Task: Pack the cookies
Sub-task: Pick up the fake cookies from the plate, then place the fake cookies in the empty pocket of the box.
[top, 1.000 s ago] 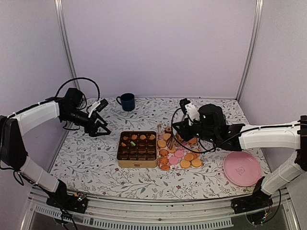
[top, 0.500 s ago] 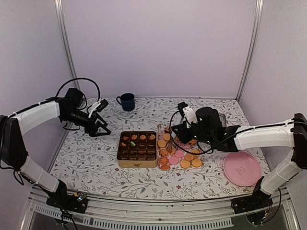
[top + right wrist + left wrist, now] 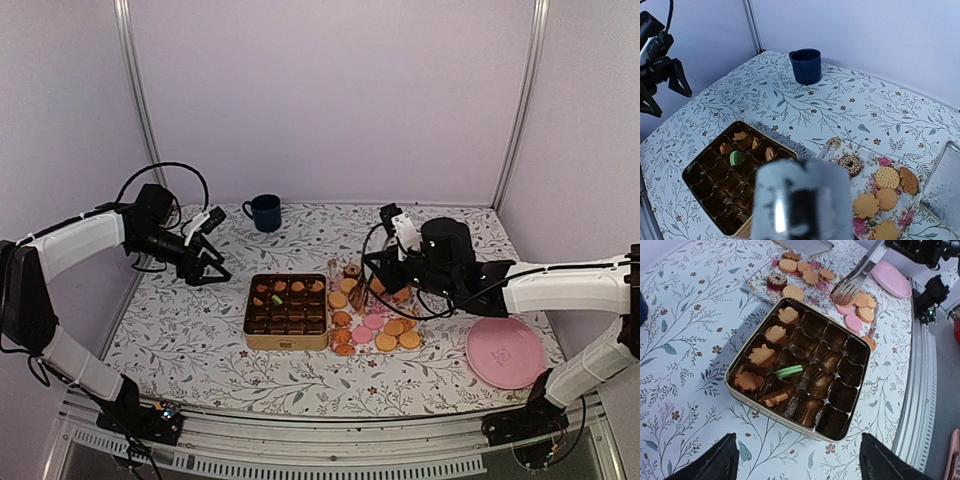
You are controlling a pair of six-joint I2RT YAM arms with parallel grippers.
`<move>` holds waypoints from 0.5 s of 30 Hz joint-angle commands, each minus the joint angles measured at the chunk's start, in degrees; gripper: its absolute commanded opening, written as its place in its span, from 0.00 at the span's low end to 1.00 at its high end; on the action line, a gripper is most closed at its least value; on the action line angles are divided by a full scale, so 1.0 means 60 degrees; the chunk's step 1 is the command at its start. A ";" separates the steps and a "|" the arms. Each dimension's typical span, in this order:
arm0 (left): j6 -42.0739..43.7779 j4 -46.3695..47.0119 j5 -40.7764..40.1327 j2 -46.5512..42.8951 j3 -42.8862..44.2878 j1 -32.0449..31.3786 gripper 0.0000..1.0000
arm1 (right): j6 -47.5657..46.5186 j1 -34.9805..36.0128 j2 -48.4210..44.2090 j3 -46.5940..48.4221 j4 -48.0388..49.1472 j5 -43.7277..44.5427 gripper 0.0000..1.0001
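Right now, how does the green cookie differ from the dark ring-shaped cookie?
The green cookie sits in a compartment of the tin; the dark cookie lies on the floral tray. The green cookie is tilted, the dark cookie flat. The dark cookie has a hole in its middle; the green cookie shows none. Both are round.

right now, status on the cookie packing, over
Left gripper open, hovering left of the tin. Right gripper shut on tongs, tips over the loose cookies. Tin mostly unfilled. Nothing in the way.
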 commanded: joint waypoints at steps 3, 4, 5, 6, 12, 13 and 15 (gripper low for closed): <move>-0.0009 0.0020 0.0031 0.0031 0.0192 0.0011 0.83 | -0.0115 0.0079 -0.0432 0.1278 0.0279 -0.0399 0.04; -0.0024 0.0040 0.0033 0.0040 0.0195 0.0010 0.83 | -0.0200 0.0139 -0.0279 0.1519 0.0357 -0.0485 0.04; -0.0061 0.0059 0.0031 0.0048 0.0182 0.0012 0.83 | -0.0246 0.0200 -0.0056 0.1766 0.0395 -0.0578 0.04; -0.0089 0.0094 0.0031 0.0053 0.0181 0.0021 0.83 | -0.0316 0.0273 0.0210 0.2068 0.0408 -0.0663 0.04; -0.0277 0.0113 -0.0143 0.0036 0.0181 0.0038 0.85 | -0.0870 0.0643 0.2138 0.3887 0.0398 -0.1191 0.04; -0.0250 0.0105 -0.0181 0.0006 0.0170 0.0050 0.85 | -0.0947 0.0653 0.2425 0.4155 0.0439 -0.1329 0.04; -0.0213 0.0071 -0.0216 -0.0063 0.0136 0.0064 0.85 | -0.1018 0.0687 0.2912 0.4506 0.0520 -0.1597 0.04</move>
